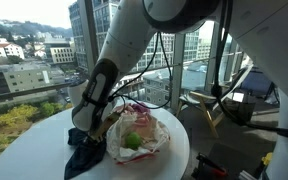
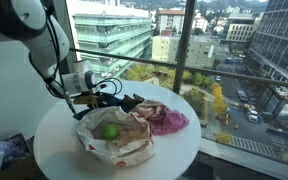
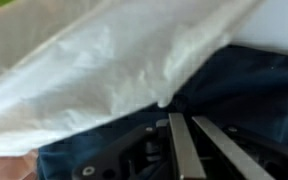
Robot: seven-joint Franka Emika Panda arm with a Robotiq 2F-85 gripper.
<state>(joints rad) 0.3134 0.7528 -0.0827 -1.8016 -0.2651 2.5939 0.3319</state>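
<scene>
Tips at dark blue cloth (image 3: 249,90); fingers (image 3: 182,152) beside plastic bag (image 3: 104,70).

Crumpled dark blue cloth (image 3: 234,90) lies against the white bag (image 3: 94,60).

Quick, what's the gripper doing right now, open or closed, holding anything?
Gripper: closed, tips at the dark blue cloth; whether it pinches it cannot be told.
</scene>
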